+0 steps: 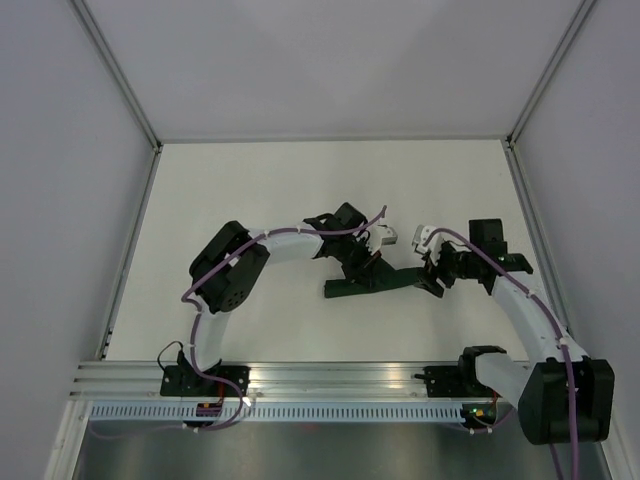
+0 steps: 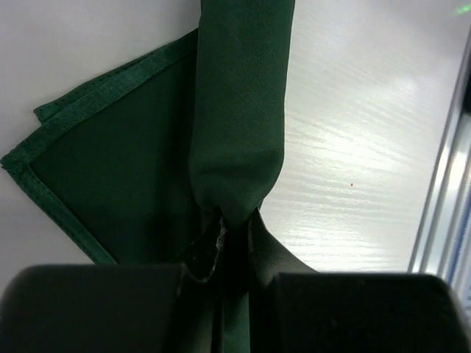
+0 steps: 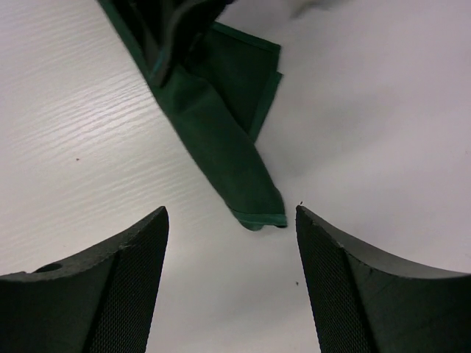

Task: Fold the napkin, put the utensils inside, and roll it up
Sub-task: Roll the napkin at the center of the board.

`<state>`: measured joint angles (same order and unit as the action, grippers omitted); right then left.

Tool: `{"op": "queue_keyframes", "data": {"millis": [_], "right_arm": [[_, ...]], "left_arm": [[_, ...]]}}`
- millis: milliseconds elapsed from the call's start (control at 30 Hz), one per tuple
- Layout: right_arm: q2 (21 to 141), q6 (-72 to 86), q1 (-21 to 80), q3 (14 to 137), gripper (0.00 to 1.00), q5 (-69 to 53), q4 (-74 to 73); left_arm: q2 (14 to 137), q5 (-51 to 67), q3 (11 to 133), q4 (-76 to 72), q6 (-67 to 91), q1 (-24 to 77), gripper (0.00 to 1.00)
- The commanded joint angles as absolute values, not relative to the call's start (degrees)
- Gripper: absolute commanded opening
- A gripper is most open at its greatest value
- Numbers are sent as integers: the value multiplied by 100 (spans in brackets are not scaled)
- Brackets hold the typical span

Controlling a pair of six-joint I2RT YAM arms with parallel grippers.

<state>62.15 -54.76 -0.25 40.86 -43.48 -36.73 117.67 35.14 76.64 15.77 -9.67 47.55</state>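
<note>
Left pincer (image 2: 232, 237) clamps napkin (image 2: 239, 110) | right pincer (image 3: 229, 213) gapes (empty), napkin tip just ahead

The left gripper (image 2: 234, 246) pinches the napkin (image 2: 239, 110) — a rolled tube running up from the gripper, a flat hemmed corner spreading left of it on the table (image 2: 360, 147).

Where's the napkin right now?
In the top view the napkin lies as a narrow roll in the middle of the table. The left fingers pinch it; its right end lies just ahead of the open right fingers.
</note>
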Motion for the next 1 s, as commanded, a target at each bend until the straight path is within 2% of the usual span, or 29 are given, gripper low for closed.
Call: {"op": "queue_keyframes", "data": {"millis": [0, 167, 533, 967], "right_arm": [[5740, -5661, 561, 3596, 75, -4335, -2939], [5291, -5186, 1808, 2840, 76, -3332, -1787], [5616, -5089, 3478, 2356, 76, -2013, -879], [6609, -5107, 4140, 2347, 74, -1362, -422]], "left_arm": [[12278, 4112, 7813, 2469, -668, 4580, 2], [12576, 4420, 8059, 2794, -624, 4447, 2], [13078, 4851, 8428, 3208, -598, 4342, 2], [13140, 5062, 8552, 3340, -668, 4324, 6]]}}
